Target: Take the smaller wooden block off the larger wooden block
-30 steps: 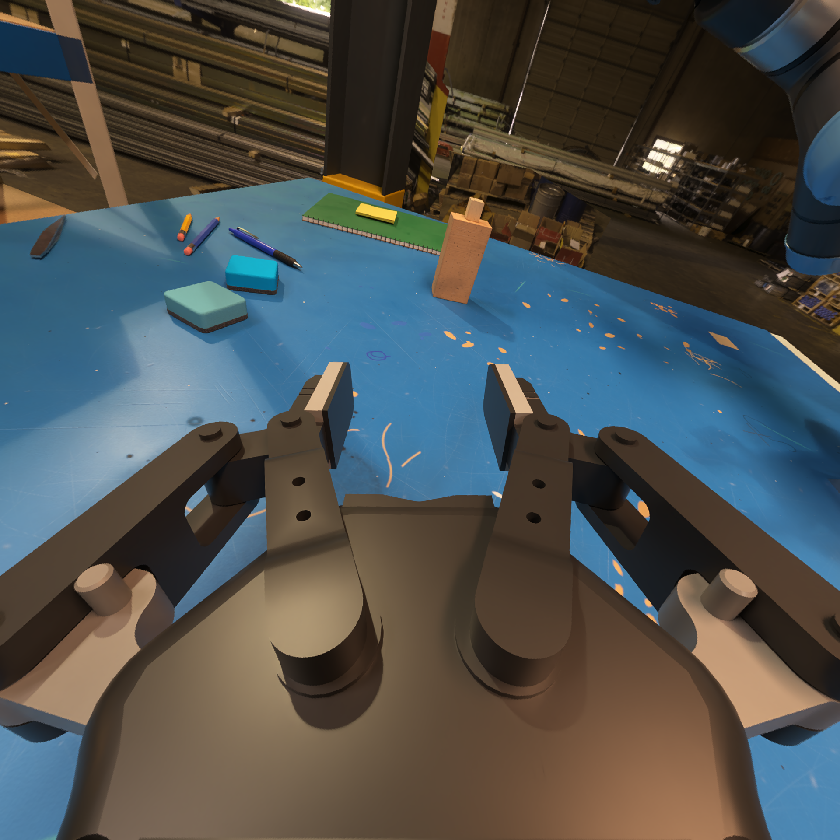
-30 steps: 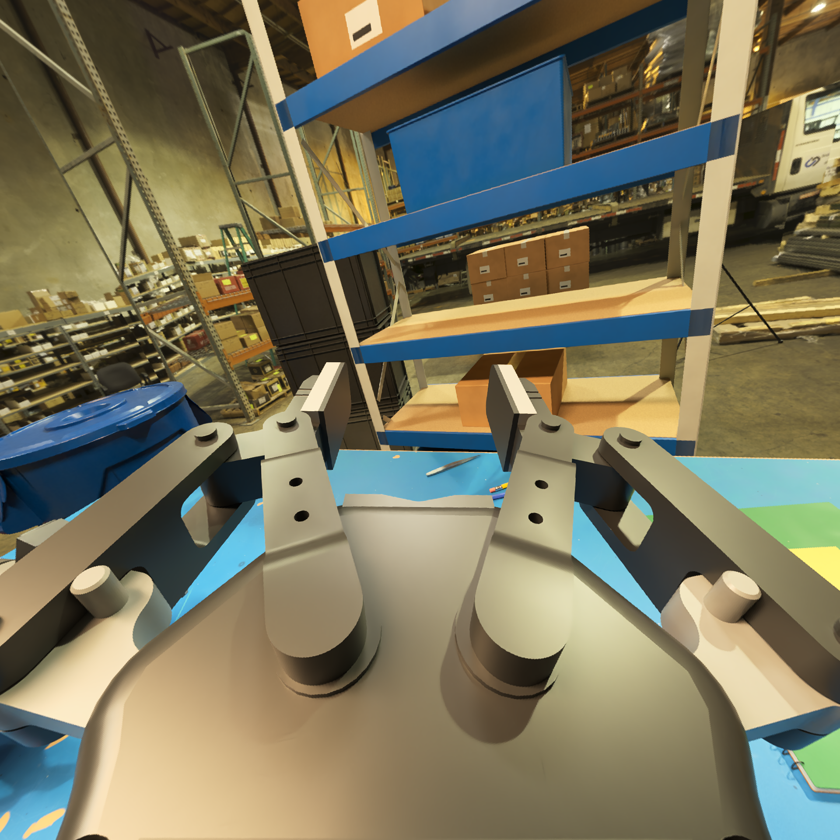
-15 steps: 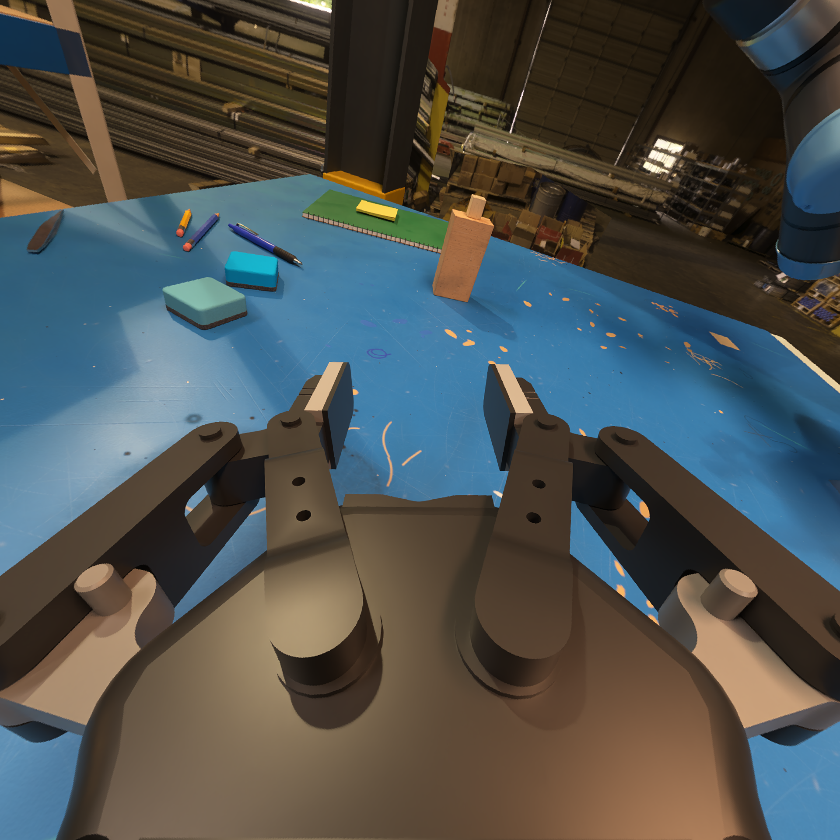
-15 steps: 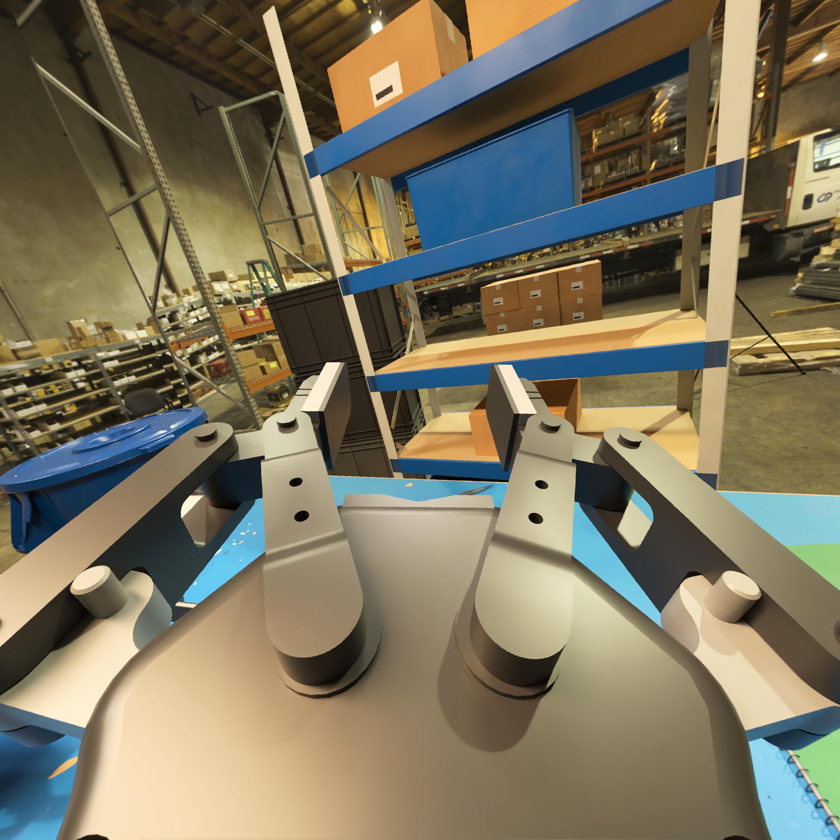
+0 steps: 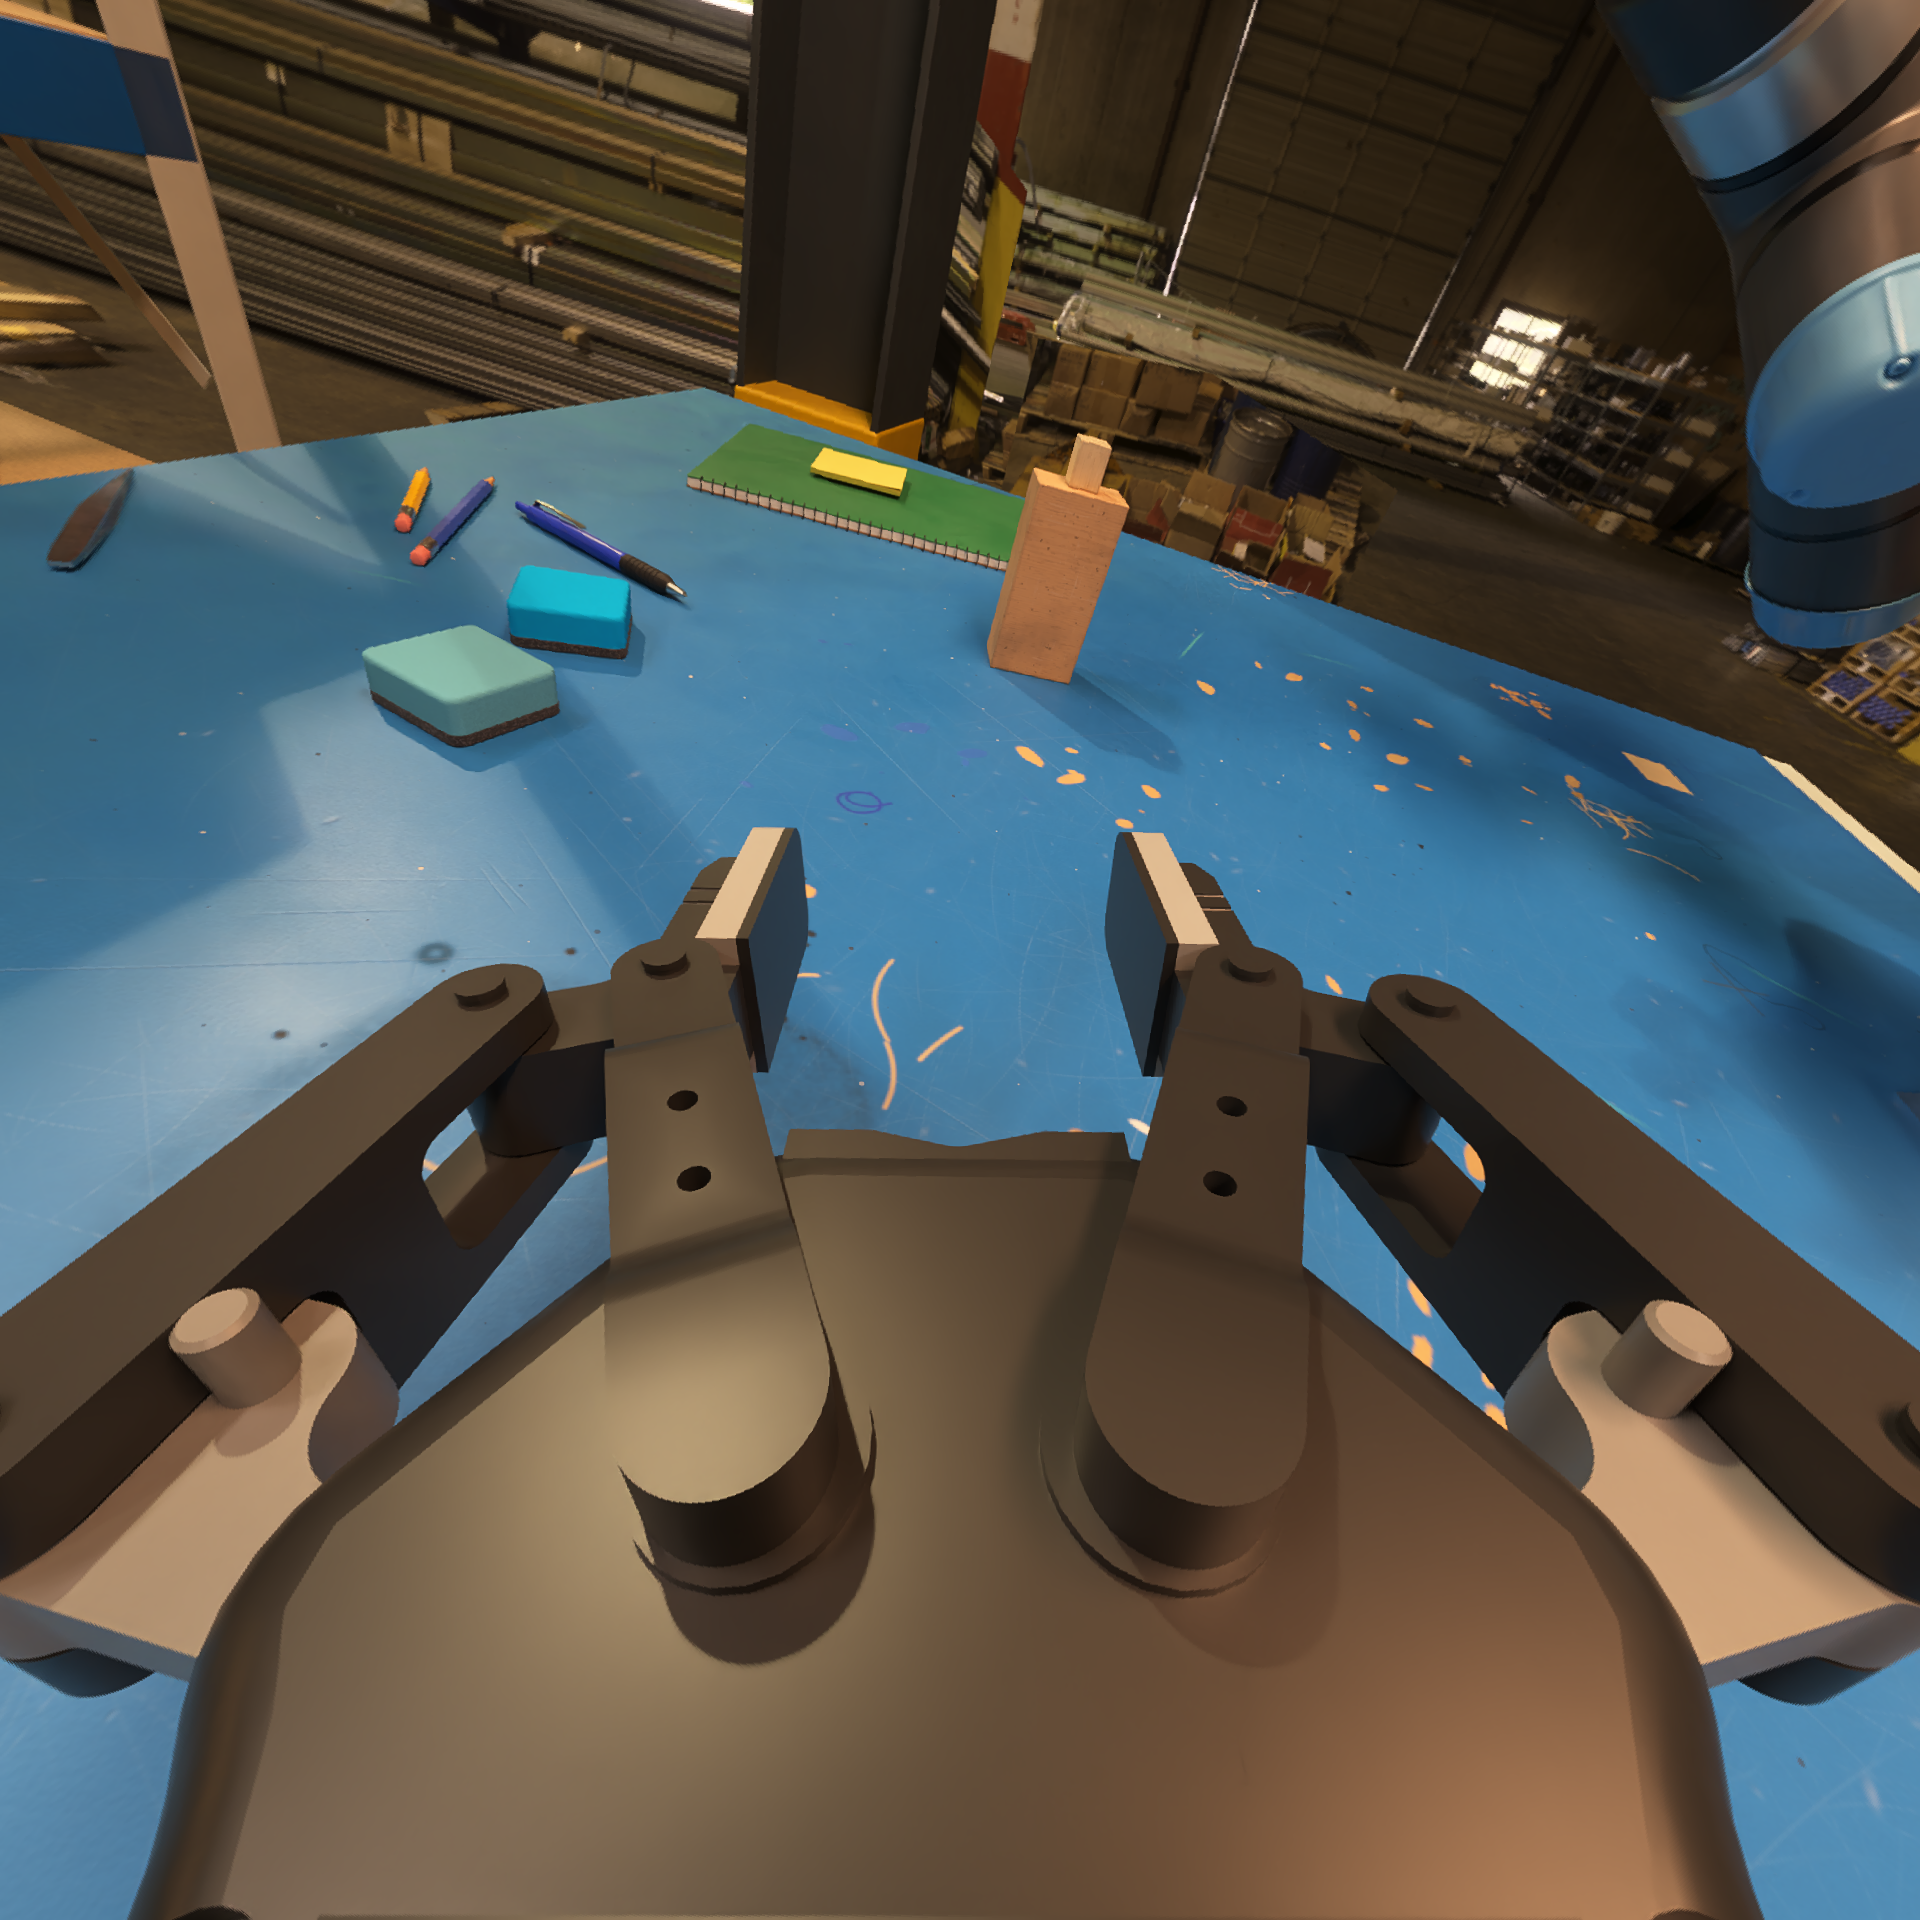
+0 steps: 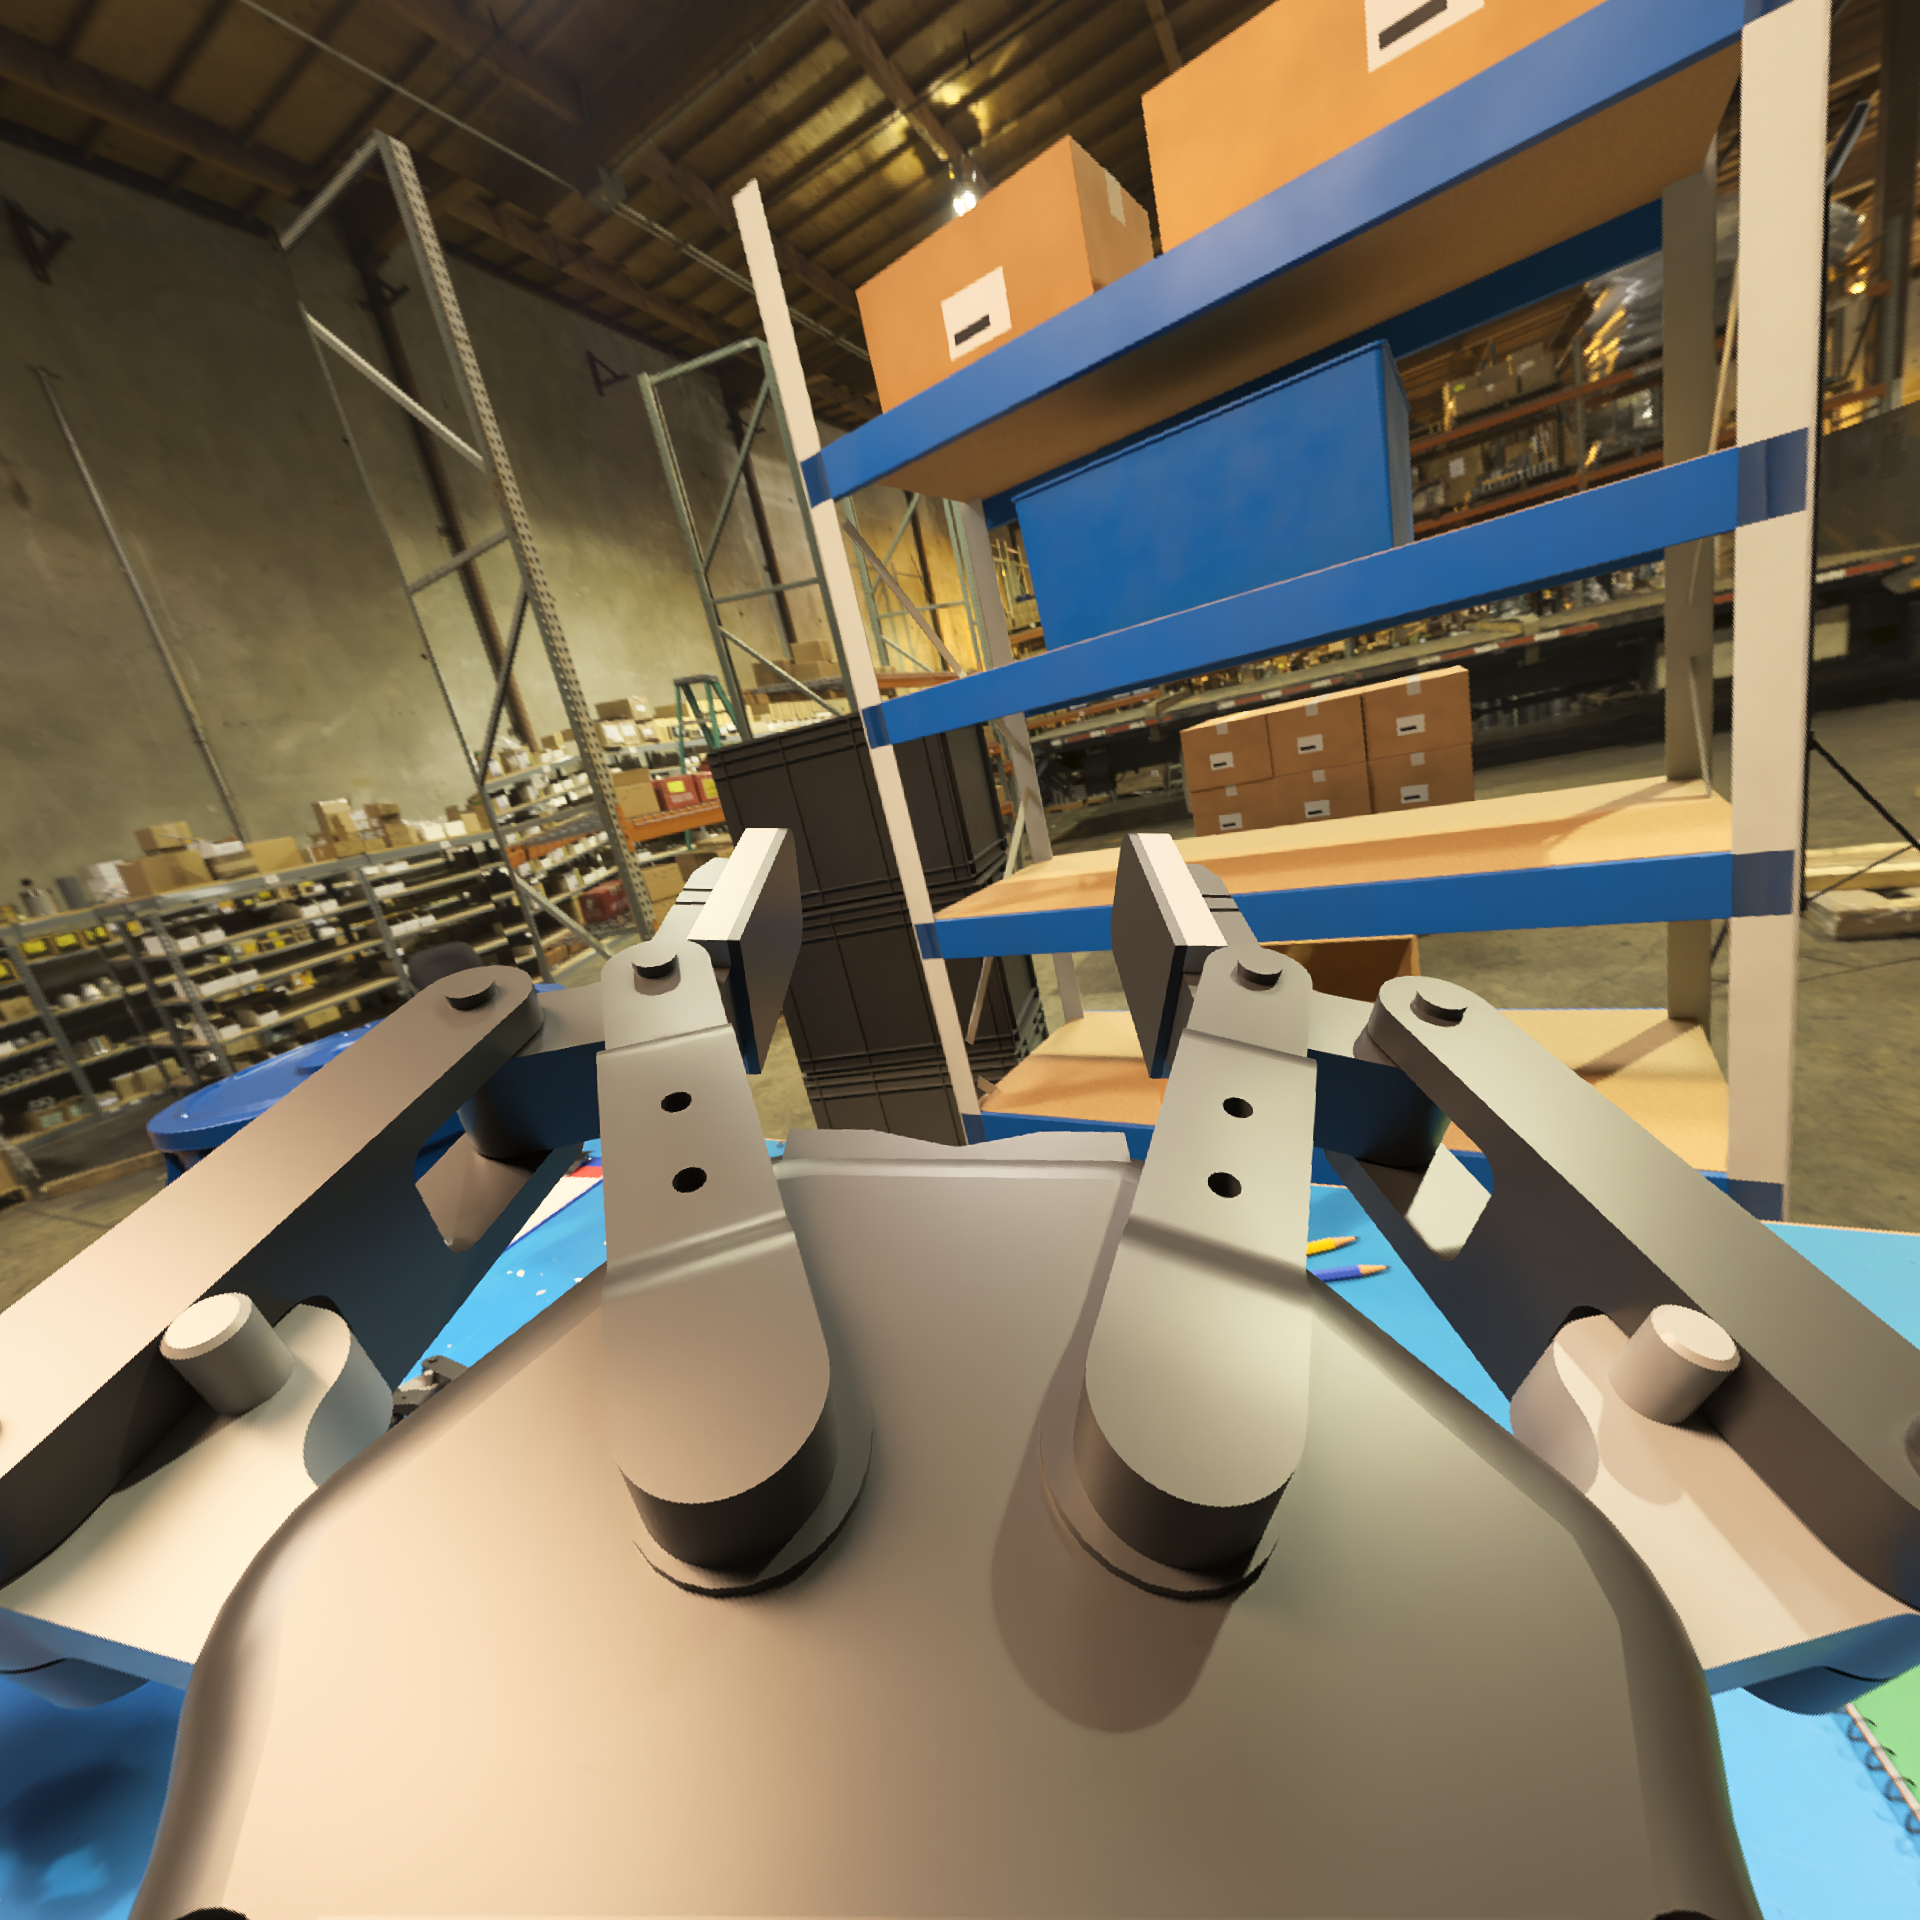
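Step, judged: reach. Bring a spread hand level with the stack's top; pinch only the upper piece, lift straight up.
Room: warehouse racking.
Counter (image 5: 312,935): blue, paint-flecked.
Larger wooden block (image 5: 1055,577): upright, far side.
Left hand (image 5: 954,940): spread, empty, well short.
Right hand (image 6: 954,940): spread, empty, facing shelving.
Smaller wooden block (image 5: 1089,462): atop the larger.

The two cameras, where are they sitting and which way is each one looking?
Left wrist view: sits on the left gripper, looking down across the blue table at the larger wooden block with the smaller wooden block on top; its open fingers and the other arm show.
Right wrist view: sits on the right gripper, tilted up at blue shelves; its open fingers show.
Shared: the table, two pencils and the green notebook.
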Motion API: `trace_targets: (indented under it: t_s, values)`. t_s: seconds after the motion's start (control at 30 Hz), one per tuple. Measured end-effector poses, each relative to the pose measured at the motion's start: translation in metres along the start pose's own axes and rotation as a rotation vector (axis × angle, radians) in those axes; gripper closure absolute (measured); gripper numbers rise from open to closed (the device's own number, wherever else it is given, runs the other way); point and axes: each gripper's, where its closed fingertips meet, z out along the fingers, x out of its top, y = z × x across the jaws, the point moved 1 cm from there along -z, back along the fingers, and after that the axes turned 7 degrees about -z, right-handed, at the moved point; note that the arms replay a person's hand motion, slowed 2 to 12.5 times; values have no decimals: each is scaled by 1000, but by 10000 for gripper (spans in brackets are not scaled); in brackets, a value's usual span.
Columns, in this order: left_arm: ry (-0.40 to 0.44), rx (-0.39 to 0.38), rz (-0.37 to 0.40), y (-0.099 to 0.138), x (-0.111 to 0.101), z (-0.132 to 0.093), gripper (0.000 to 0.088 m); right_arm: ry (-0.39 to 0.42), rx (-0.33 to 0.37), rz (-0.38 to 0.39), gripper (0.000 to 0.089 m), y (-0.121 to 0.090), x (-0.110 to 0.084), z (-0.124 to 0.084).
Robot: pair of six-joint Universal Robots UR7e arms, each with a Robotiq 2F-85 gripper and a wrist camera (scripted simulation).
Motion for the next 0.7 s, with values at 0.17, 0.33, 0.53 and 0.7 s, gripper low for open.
trace_targets:
  t_s: [0.17, 0.33, 0.53, 0.7]
  values:
    - [-2, -1, 0, 0, -1, 1, 359, 44, 34, 25, 352, -3, 4, -2]
    - [-6, -3, -1, 0, -2, 2, 359, 80, 58, 38, 352, -4, 7, -5]
    - [-11, -5, -2, 1, -3, 4, 358, 98, 60, 39, 352, -2, 5, -10]
    - [-15, -6, 0, 1, -4, 4, 358, 101, 53, 43, 352, 1, -1, -14]
